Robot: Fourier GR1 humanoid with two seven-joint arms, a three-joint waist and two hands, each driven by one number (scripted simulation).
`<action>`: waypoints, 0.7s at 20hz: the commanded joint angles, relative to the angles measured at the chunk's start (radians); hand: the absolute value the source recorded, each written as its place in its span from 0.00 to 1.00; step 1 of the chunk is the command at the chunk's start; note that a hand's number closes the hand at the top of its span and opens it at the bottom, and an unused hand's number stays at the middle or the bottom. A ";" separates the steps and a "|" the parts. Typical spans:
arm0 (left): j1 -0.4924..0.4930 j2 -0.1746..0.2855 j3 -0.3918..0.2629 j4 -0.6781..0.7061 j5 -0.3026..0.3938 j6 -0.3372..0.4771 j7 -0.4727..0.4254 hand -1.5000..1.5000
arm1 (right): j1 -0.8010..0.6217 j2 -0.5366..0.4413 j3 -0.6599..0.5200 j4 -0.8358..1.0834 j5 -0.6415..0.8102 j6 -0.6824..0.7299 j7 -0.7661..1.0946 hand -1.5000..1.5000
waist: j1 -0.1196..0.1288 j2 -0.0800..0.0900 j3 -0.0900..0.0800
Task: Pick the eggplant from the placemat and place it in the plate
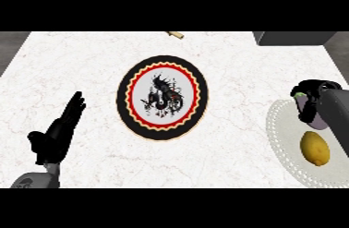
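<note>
Under the curled fingers of the right hand [312,89], at the far edge of the placemat [283,130], sits the eggplant [301,102]. The hand is clenched round it and hides most of it; only a greenish end and parts of its purple body show around the fingers. Whether it touches the mat, I cannot tell. Just nearer than that hand, a lemon [315,148] lies on the mat. Well to its left is the plate [126,100]. Beyond the plate, the left hand [58,135] rests with fingers straight and released.
</note>
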 commanded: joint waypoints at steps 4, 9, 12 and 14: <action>0.052 0.017 0.040 0.033 0.008 0.031 0.021 0.50 | 0.029 0.007 -0.214 0.017 -0.148 -0.297 0.277 1.00 | -0.167 -0.091 0.004; 0.079 0.025 0.052 0.041 0.007 0.042 0.026 0.50 | -0.001 0.079 -0.237 -0.061 -0.145 -0.521 0.419 1.00 | -0.174 -0.111 -0.003; 0.082 0.030 0.059 0.035 0.011 0.042 0.025 0.50 | -0.026 0.152 -0.243 -0.116 -0.142 -0.633 0.494 1.00 | -0.162 -0.115 -0.001; 0.088 0.035 0.062 0.041 0.009 0.042 0.026 0.50 | -0.041 0.200 -0.228 -0.149 -0.120 -0.697 0.552 1.00 | -0.155 -0.113 -0.004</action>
